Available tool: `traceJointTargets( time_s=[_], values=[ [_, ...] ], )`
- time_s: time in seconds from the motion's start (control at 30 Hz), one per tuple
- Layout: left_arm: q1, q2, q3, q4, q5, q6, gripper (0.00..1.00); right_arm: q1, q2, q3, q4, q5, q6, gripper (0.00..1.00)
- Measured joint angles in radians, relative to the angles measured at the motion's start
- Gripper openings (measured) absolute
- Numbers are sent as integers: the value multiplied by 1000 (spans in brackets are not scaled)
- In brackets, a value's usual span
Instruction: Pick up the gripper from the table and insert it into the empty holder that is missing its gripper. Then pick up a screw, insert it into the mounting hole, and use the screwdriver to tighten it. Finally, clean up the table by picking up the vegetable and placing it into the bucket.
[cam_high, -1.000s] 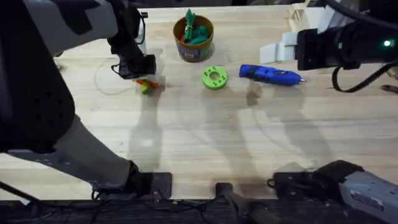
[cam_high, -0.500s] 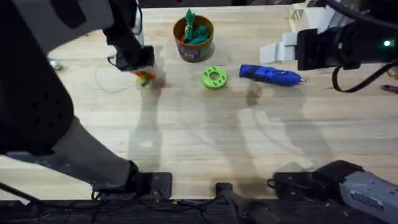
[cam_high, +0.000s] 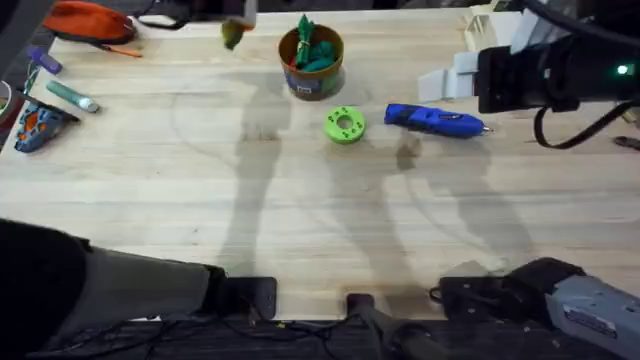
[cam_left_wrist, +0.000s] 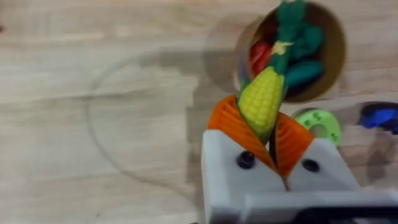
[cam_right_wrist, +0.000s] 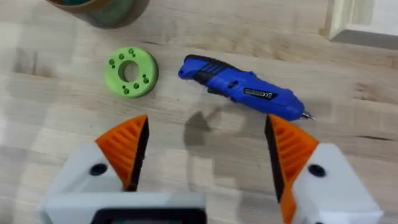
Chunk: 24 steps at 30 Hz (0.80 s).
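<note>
My left gripper (cam_left_wrist: 268, 134) is clamped on the vegetable (cam_left_wrist: 261, 101) — a yellow-green corn-like toy pinched between my orange pads (cam_left_wrist: 228, 124), its tip pointing toward the bucket (cam_left_wrist: 333, 46). In the wrist view the bucket sits just past the vegetable and holds dark green toys and something red. Overhead, the vegetable (cam_high: 232, 33) hangs near the far edge of the table (cam_high: 300, 220), just left of the bucket (cam_high: 311, 62), not over its mouth.

My right gripper (cam_right_wrist: 205, 155) is spread wide, holding nothing, above the bare wood. The screwdriver (cam_right_wrist: 242, 92) lies flat on the table beyond it, bit pointing away from the green disc (cam_right_wrist: 130, 71) — the two are near one another but apart. Overhead, the disc (cam_high: 344, 125) sits between bucket and screwdriver (cam_high: 434, 120).
</note>
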Motion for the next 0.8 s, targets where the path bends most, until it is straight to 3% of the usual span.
traceJointTargets(
  time_s=[0.37,0.8],
  values=[
    [-142,49,4,167,34,0,36,0,0,0,0,0,0,991],
    [-202,250,4,295,39,0,36,0,0,0,0,0,0,993]
  ],
)
